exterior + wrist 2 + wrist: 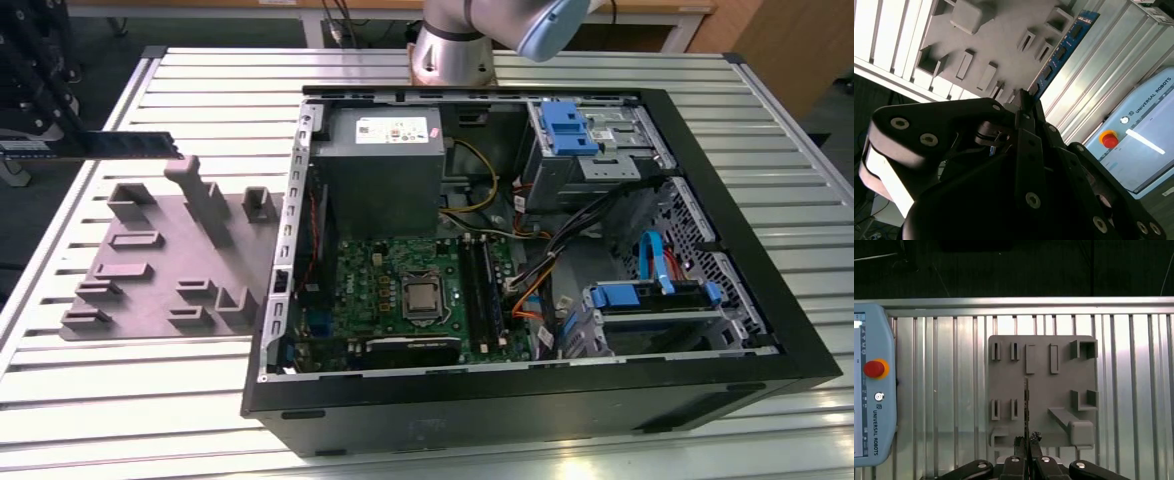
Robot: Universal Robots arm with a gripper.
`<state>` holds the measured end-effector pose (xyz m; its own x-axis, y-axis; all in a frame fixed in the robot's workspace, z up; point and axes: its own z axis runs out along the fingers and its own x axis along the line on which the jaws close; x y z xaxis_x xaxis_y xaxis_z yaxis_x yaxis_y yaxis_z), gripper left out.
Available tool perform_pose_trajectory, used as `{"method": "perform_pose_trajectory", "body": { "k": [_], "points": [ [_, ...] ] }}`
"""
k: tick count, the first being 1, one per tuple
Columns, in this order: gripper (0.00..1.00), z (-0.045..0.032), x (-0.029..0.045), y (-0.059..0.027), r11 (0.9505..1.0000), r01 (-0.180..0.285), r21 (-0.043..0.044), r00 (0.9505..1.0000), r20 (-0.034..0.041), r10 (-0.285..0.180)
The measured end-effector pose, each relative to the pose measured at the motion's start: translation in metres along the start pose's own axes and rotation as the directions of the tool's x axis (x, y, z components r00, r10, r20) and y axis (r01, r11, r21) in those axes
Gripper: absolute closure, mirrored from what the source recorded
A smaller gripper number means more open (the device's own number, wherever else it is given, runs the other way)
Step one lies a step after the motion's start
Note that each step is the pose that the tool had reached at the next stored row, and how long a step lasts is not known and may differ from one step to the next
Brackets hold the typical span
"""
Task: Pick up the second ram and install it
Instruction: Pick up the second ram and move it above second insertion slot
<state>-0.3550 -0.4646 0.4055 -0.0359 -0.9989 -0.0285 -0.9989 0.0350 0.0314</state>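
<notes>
Fingers (pixel 1034 440): we see them clenched on one end of the memory stick (pixel 1062 49).
Memory stick: level, over the grey tray (pixel 147 265).
Computer case (pixel 534 410): open, beside tray on bench (pixel 227 90).

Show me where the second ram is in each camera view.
Exterior view: the second ram is level, above the grey tray, at the exterior view's left.
First wrist view: the ram edge-on, over the tray.
Second wrist view: a blue strip beside the tray.
Shared landmark: the grey tray.
</notes>
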Motion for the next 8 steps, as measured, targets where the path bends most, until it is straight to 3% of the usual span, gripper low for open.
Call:
{"method": "perform_pose_trajectory", "body": {
  "k": [8],
  "points": [
    [0.86, -0.0003, -0.0003, -0.008, 1.0, 0.0, 0.0, 1.0, 0.0, 0.0]
  ]
}}
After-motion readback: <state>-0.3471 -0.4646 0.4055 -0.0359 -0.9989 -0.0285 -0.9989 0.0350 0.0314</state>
